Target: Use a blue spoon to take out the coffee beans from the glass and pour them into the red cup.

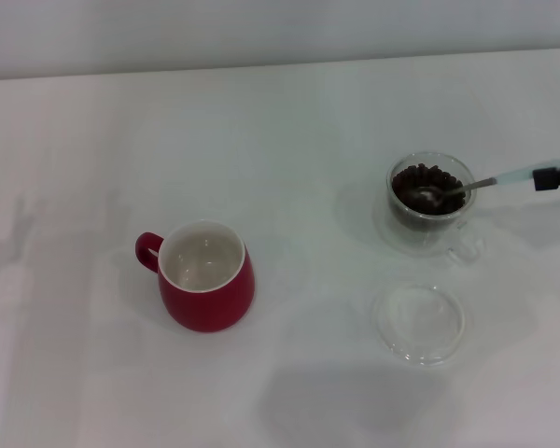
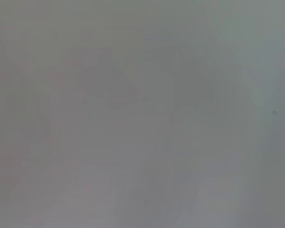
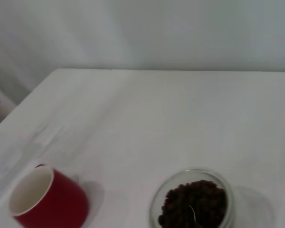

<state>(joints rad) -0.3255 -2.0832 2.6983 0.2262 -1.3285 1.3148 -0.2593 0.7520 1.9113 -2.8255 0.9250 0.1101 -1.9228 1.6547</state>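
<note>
Spoon [image 1: 448, 191] is the thing to watch here: its metal bowl sits down in the coffee beans [image 1: 427, 187] inside the glass [image 1: 431, 201], with the pale blue handle sloping up and out to the right so the beans can be dug from the side. The right gripper [image 1: 555, 176] pokes in at the right edge of the head view, clamped onto the end of that handle, which keeps the arm well clear of the glass rim.

The glass stands on the right of the table [image 1: 280, 121], farther back, packed with beans nearly to the top. Just nearer than it lies a shallow clear dish [image 1: 420, 323], apparently not part of the scooping.

The red cup [image 1: 205, 276] waits over to the left and nearer, well apart from the glass, mouth up and white inside showing nothing in it, so I'd say no beans have gone across yet. Its handle points left and away, leaving the side facing the glass open for a pour.

Left gripper isn't visible anywhere; its wrist camera only gives a grey blank.
</note>
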